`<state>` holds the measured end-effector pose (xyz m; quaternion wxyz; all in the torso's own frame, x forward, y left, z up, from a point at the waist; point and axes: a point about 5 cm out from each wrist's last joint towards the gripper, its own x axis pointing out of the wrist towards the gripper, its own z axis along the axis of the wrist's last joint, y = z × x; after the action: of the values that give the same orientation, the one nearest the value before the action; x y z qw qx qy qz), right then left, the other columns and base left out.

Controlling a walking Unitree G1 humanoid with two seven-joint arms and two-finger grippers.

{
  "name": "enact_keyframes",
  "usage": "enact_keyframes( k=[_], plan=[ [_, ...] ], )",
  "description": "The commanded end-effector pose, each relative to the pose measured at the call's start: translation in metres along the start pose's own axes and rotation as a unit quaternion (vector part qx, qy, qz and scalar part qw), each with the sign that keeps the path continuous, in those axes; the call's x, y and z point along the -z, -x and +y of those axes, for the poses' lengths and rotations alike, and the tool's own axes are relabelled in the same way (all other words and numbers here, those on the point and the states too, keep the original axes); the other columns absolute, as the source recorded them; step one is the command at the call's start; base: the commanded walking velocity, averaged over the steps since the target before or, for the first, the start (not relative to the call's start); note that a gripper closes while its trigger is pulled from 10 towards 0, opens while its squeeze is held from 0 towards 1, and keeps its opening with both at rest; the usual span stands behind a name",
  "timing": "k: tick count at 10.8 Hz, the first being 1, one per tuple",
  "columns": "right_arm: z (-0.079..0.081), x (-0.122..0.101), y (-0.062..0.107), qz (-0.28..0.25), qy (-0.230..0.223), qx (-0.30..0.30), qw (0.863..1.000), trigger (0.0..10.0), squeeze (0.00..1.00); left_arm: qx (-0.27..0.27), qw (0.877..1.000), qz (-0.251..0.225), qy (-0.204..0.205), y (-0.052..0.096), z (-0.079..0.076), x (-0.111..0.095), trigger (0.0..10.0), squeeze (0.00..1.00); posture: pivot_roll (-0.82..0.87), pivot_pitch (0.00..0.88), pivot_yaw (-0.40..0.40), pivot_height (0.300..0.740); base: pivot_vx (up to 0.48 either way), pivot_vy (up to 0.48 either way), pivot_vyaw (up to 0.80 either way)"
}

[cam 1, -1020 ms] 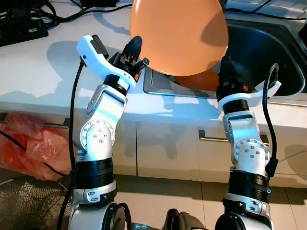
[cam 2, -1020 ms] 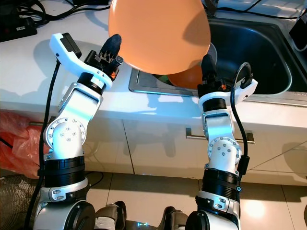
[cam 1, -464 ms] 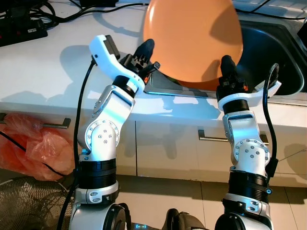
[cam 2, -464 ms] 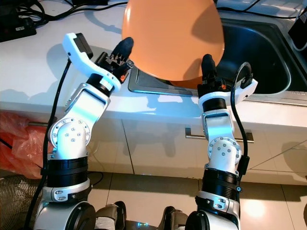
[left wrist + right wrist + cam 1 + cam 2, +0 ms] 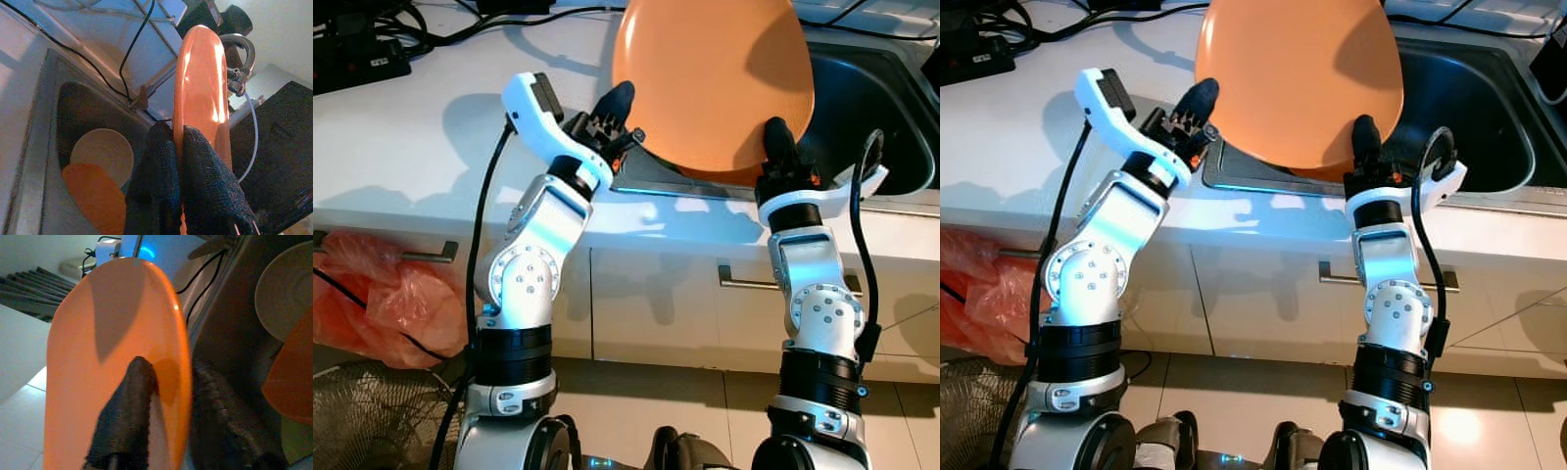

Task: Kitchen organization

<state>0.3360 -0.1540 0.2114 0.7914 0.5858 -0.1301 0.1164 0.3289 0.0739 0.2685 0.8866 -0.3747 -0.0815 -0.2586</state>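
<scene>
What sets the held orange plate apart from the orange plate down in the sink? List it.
The held orange plate is roughly flat above the sink and counter, pinched at its rim by both the left gripper and the right gripper. The orange plate in the sink lies low in the basin beside a cream plate, untouched by either gripper. Both share the same orange colour.

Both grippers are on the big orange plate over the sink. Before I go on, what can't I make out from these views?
- Sink basin: in the eye views the large round orange plate covers its left half.
- Dishes in the sink: in the left wrist view, a cream round plate and another orange plate are partly hidden by the left gripper.
- Right gripper: the orange plate's rim hides one finger's tip.
- Orange plate's top: cut off by the eye views' edge.
</scene>
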Motion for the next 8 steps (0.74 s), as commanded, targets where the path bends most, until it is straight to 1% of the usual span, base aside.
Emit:
enact_keyframes(
  k=[1, 3, 4, 5, 6, 7, 8],
  plan=[
    [0.001, -0.005, 0.002, -0.015, -0.005, -0.006, 1.0, 0.0, 0.0, 0.04, 0.999, 0.0, 0.023, -0.004, -0.019, 0.006, 10.0, 0.0, 0.1, 0.179, -0.03, 0.74, 0.0, 0.0, 0.0],
    [0.002, -0.007, 0.002, -0.023, -0.018, -0.007, 1.0, 0.0, 0.0, 0.028, 0.999, 0.015, 0.021, -0.002, -0.011, 0.013, 10.0, 0.0, 0.1, 0.179, -0.03, 0.74, 0.0, 0.0, 0.0],
    [0.004, -0.008, 0.002, -0.027, -0.024, -0.011, 0.999, 0.0, 0.0, 0.02, 0.999, 0.035, -0.005, 0.0, -0.006, 0.021, 10.0, 0.0, 0.1, 0.179, -0.029, 0.74, 0.0, 0.0, 0.0],
    [0.005, -0.009, 0.002, -0.031, -0.029, -0.012, 0.999, 0.0, 0.0, 0.016, 0.999, 0.045, -0.017, 0.001, -0.004, 0.025, 10.0, 0.0, 0.1, 0.18, -0.029, 0.74, 0.0, 0.0, 0.0],
    [0.006, -0.011, 0.001, -0.036, -0.037, -0.009, 0.999, 6.9, 0.0, 0.007, 0.998, 0.053, -0.023, 0.001, 0.0, 0.028, 10.0, 0.0, 0.1, 0.181, -0.029, 0.74, 0.0, 0.0, 0.0],
    [0.007, -0.013, 0.0, -0.042, -0.049, -0.008, 0.998, 10.0, 0.0, 0.002, 0.998, 0.058, -0.027, 0.002, 0.002, 0.03, 10.0, 0.0, 0.1, 0.179, -0.03, 0.74, 0.0, 0.0, 0.0],
    [0.008, -0.014, 0.0, -0.043, -0.053, -0.009, 0.998, 10.0, 0.0, -0.001, 0.998, 0.058, -0.023, 0.002, 0.003, 0.031, 10.0, 1.0, 0.1, 0.18, -0.029, 0.74, 0.0, 0.0, 0.0]
  ],
)
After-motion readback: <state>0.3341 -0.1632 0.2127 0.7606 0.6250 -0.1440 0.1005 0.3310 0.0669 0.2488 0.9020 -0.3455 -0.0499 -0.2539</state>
